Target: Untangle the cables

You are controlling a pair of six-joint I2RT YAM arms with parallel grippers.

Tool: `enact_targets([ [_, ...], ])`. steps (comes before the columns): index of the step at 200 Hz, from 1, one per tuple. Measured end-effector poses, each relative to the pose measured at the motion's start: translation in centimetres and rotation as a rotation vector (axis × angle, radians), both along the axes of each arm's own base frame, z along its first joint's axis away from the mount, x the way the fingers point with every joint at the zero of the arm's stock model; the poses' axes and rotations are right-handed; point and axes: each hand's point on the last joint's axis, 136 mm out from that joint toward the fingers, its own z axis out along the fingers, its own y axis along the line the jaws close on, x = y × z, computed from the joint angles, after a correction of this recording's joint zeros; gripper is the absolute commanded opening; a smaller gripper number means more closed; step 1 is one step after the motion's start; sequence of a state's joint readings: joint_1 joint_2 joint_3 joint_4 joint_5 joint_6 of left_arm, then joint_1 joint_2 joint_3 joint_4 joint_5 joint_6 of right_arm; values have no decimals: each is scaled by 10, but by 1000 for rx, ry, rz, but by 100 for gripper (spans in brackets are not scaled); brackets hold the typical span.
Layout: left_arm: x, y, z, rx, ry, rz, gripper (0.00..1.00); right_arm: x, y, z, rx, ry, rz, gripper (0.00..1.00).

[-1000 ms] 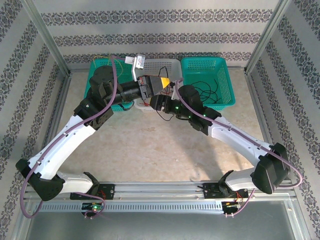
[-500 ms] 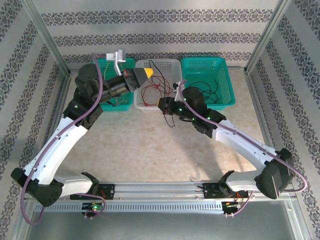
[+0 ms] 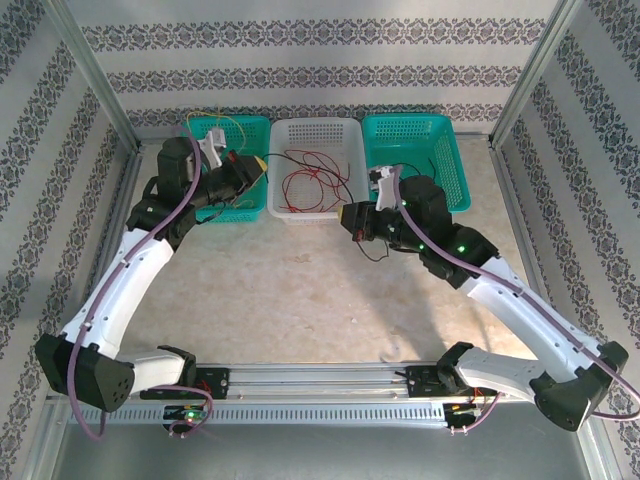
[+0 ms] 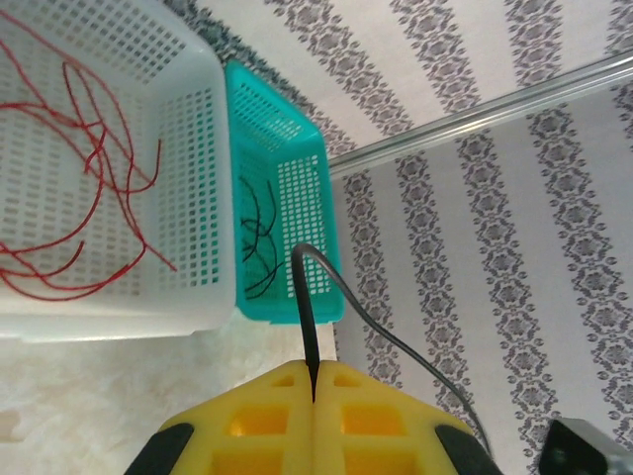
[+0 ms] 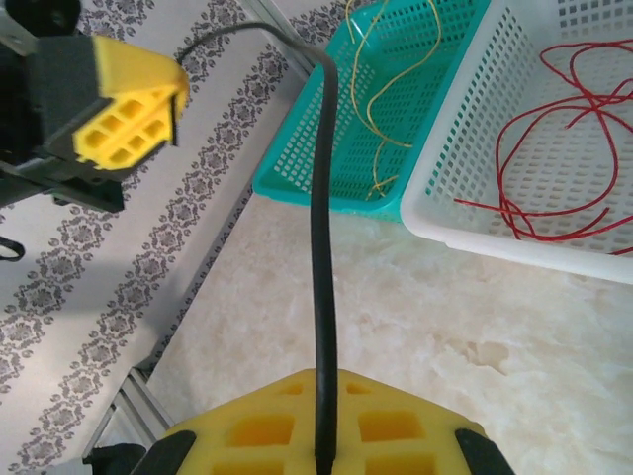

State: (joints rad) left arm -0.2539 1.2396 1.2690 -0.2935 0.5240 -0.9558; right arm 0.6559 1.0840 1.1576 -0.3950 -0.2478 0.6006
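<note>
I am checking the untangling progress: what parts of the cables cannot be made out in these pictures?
Left wrist view: the black cable disappears at bottom right, end unseen.
Right wrist view: the red cables are cut by the right edge.
Top view: the right arm covers part of the right green basket.

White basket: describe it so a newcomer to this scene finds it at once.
At the far edge of the table, the white basket stands mid-row between two teal baskets. It alone is white and holds red cables.
</note>
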Motion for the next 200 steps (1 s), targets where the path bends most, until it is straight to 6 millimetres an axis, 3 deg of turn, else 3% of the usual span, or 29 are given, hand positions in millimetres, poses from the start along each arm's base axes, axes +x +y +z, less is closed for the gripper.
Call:
enact_targets([
  [50, -9, -8, -37, -23, 96, -53, 0, 5, -24, 12, -40, -33, -60, 0],
  [85, -9, -19, -23, -92, 47, -107, 43, 17, -34, 18, -97, -27, -111, 0],
  [113, -13, -22, -15, -96, 12, -128, 64, 32, -46, 43, -115, -53, -171, 0],
  [162, -25, -12, -9, -26, -55, -107, 75, 82, -82, 100, -142, -112, -325, 0],
  [182, -30, -4, -15, 34, -64, -85, 76, 112, -99, 104, -163, -103, -391, 0],
  [200, -35, 4, -22, 93, -64, -63, 77, 144, -116, 95, -186, -66, -448, 0],
])
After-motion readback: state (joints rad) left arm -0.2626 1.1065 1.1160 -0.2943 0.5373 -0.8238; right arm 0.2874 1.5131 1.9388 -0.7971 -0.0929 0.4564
